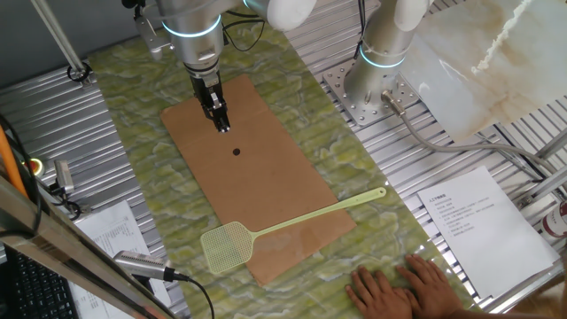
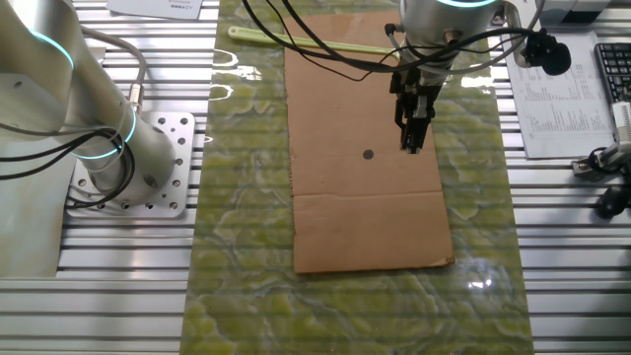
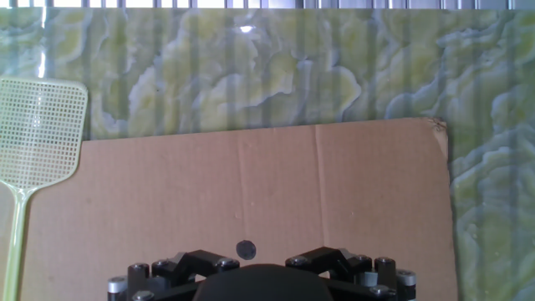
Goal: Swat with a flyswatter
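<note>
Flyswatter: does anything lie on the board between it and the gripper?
Nothing visible blocks the way. The gripper hangs over the brown board; only a small dark dot lies flat between it and the flyswatter, which rests across the board's far end.

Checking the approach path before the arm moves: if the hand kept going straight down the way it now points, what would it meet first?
Most likely the bare brown board, a little beside the dark dot. The hand points down over it with nothing visible in between. The flyswatter lies well off that line, though depth is uncertain.
</note>
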Controlling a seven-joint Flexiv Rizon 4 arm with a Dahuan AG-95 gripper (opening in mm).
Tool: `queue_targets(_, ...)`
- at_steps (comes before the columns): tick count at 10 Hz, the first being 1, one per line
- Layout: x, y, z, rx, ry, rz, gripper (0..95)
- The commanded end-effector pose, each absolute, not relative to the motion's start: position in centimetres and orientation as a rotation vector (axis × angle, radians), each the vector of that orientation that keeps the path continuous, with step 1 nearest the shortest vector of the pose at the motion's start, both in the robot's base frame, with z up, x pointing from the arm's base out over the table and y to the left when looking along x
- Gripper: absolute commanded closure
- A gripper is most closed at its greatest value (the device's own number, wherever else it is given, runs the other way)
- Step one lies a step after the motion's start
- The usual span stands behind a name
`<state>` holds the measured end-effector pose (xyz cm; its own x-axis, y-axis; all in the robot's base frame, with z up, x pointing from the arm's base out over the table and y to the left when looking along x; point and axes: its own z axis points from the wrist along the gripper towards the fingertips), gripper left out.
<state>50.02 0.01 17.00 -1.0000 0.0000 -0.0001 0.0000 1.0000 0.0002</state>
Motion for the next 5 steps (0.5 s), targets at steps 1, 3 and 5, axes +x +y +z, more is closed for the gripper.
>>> queue_targets(1,50.0,0.0,17.0,0.053,3.129,-0.004,95.0)
queue_targets(3,50.0,0.0,17.0,0.037,3.133,-0.042,95.0)
queue_targets(5,50.0,0.0,17.0,0.037,3.134,-0.049,95.0)
